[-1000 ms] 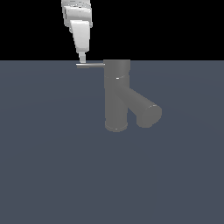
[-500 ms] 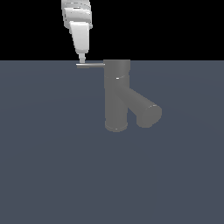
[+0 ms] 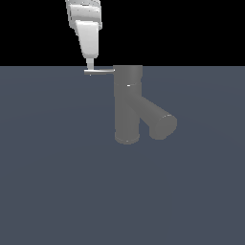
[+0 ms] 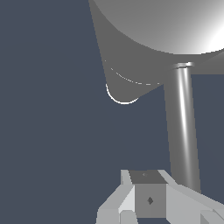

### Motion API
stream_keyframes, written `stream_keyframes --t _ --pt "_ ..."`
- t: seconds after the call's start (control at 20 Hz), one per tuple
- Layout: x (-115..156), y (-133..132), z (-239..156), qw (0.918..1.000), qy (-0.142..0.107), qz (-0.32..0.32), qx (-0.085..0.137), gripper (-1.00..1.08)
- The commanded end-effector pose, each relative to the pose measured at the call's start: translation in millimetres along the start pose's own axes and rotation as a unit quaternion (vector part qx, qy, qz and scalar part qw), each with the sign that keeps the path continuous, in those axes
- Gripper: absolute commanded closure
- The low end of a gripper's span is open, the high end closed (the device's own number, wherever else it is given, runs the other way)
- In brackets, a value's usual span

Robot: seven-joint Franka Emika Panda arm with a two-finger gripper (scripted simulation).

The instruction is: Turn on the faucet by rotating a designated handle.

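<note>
The faucet (image 3: 128, 103) is a matte grey upright cylinder on the dark floor, with a thick spout (image 3: 160, 122) slanting down toward the exterior view's right. The handle (image 3: 99, 72) is a thin light-grey rod that sticks out level from the faucet's top toward the exterior view's left. My gripper (image 3: 90, 66) hangs down from above with its fingers together, and its tip touches the rod's outer end. In the wrist view the handle (image 4: 183, 127) runs right beside my shut fingers (image 4: 148, 194), not between them. The faucet's top (image 4: 166, 22) and the spout (image 4: 124, 85) show beyond.
A flat dark blue-grey floor (image 3: 57, 182) lies all around the faucet. Nothing else shows on it.
</note>
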State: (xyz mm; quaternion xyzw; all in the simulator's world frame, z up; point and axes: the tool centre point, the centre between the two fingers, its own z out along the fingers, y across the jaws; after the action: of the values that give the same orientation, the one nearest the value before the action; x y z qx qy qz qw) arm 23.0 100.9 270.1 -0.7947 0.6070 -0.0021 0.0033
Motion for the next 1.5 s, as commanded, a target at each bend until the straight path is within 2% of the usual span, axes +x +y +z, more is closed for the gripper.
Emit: stream_keyframes --t 0.0,0.85,0.95,1.45 --pt "1.7 11.6 0.0 1.0000 0.000 0.002 -0.004 1.08" --pt "4.4 66.5 -0.5 1.0000 0.000 0.002 -0.004 1.08" --pt "-3.5 59.6 -0.2 1.0000 0.000 -0.005 -0.001 1.08" --pt "32.8 92.8 -0.5 1.0000 0.000 -0.002 -0.002 1.08"
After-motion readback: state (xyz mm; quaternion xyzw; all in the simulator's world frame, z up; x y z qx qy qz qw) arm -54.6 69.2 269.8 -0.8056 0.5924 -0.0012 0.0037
